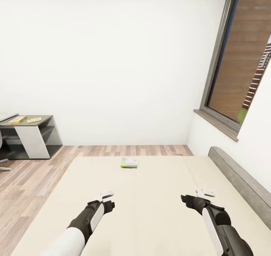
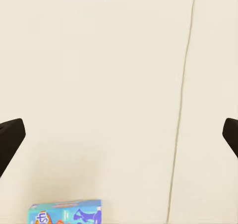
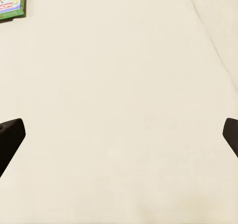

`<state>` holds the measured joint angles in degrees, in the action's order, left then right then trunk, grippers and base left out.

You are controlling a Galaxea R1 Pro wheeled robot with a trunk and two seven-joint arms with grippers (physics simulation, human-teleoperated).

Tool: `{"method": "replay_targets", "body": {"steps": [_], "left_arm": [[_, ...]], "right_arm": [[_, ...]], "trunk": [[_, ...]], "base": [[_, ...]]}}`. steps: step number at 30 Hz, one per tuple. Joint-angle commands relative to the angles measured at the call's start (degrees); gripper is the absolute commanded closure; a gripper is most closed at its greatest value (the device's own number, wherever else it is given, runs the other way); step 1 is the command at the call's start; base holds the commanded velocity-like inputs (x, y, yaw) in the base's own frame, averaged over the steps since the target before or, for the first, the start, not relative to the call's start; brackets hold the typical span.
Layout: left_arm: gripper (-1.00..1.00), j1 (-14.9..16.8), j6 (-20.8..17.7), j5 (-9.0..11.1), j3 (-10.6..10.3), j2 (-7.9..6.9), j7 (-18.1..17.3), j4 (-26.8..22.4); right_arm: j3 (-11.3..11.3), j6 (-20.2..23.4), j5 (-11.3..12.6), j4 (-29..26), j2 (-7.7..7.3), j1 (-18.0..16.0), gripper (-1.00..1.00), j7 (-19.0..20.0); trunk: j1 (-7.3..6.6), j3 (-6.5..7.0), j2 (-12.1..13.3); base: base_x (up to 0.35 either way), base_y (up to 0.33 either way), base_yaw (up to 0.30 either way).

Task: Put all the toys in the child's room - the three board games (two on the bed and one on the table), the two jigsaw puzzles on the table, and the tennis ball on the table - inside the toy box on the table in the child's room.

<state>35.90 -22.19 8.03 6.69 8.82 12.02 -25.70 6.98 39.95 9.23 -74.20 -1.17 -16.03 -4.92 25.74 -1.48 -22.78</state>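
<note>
You're parked at the bed (image 1: 158, 195), both arms out over the cream cover, nothing carried. Left gripper (image 1: 105, 194): fingers spread wide in its wrist view, empty. Right gripper (image 1: 205, 192): same, spread and empty.

Pale green board game (image 1: 129, 162) lies flat near the far edge of the bed, well ahead of both grippers and untouched. The blue cartoon board game (image 2: 66, 212) shows at the edge of the left wrist view, lying on the cover near that gripper.

Two flat yellowish items (image 1: 25, 119) sit on the dark cabinet (image 1: 32, 135) at far left; too small to identify.

My read: both bed games are still to collect, so you're early in the task. Can't judge the table items or toy box from here.
</note>
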Motion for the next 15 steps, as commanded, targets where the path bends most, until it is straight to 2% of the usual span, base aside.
{"method": "replay_targets", "body": {"steps": [1,15], "left_arm": [[-1.00,0.07,-0.25,0.68,0.09,0.03,0.46,-0.08],[-1.00,0.16,-0.29,0.58,0.14,-0.27,0.63,0.21]], "right_arm": [[-0.05,0.22,0.61,-0.05,-0.02,-0.05,-1.00,-0.52],[-0.04,0.93,0.71,0.07,0.05,-0.05,-1.00,-0.53]], "trunk": [[0.04,-0.16,-0.14],[0.04,-1.25,-0.14]], "base": [[0.000,0.000,0.000],[0.000,0.000,0.000]]}}
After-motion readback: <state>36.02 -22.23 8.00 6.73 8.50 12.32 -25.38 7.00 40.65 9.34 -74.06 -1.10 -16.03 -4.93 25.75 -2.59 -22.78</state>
